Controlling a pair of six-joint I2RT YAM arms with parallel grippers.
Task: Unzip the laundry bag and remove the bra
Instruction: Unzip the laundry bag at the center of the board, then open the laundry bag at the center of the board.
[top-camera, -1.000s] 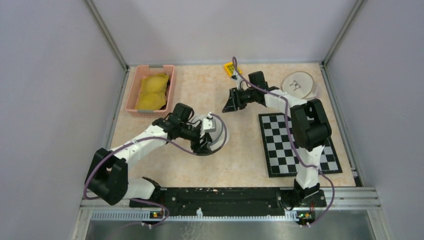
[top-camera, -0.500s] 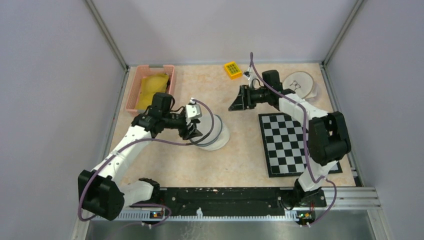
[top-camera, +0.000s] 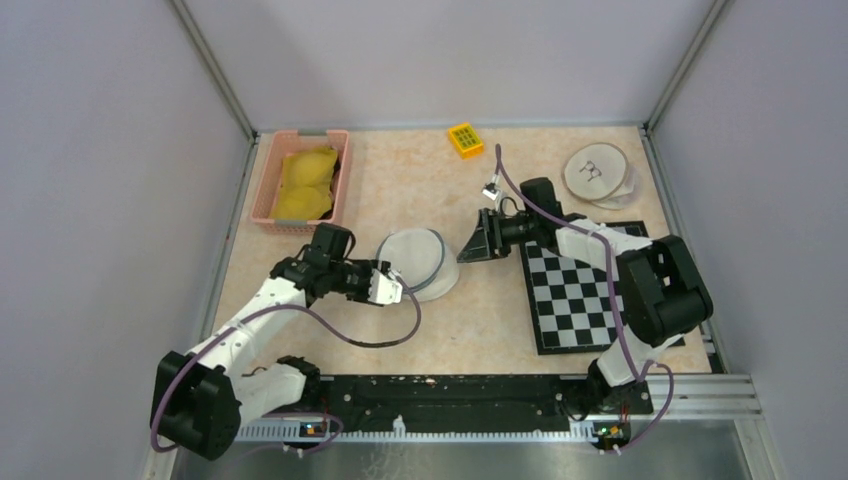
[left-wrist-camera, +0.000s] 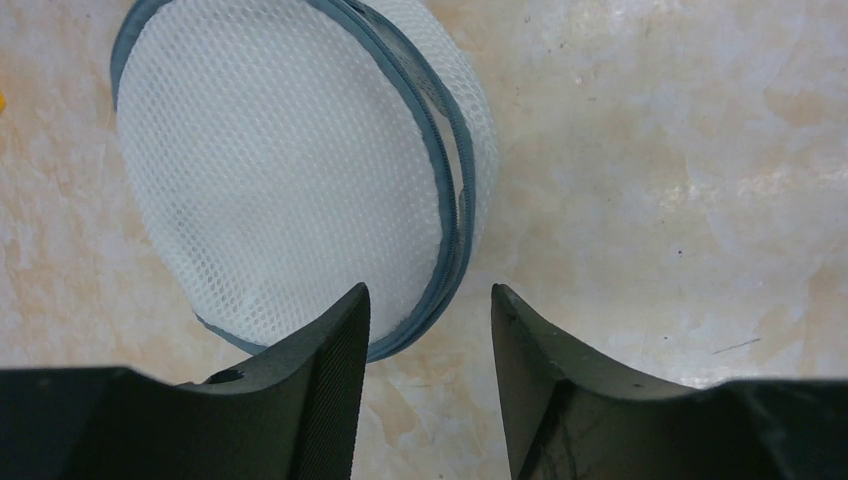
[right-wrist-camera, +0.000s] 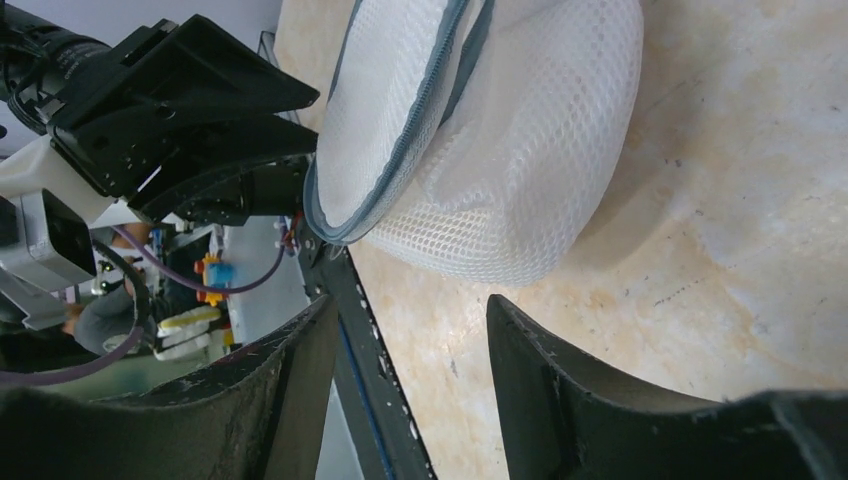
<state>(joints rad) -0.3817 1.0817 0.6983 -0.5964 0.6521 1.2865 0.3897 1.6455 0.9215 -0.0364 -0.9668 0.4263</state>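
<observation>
**A:** Where's the bag?

**B:** The bag (left-wrist-camera: 290, 170) lies just ahead of the left pincer (left-wrist-camera: 428, 300), whose jaws are spread and empty. The right pincer (right-wrist-camera: 410, 310) faces it from the far side, also spread and empty. I can't make out the bra through the mesh.

**A:** Risks?

**B:** The puller is hidden. Tugging the zip (left-wrist-camera: 455, 190) unbraced would likely drag the soft bag.

**A:** Any writing?

**B:** None readable.

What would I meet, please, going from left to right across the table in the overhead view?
pink basket → white mesh laundry bag → right gripper → checkerboard mat
</observation>
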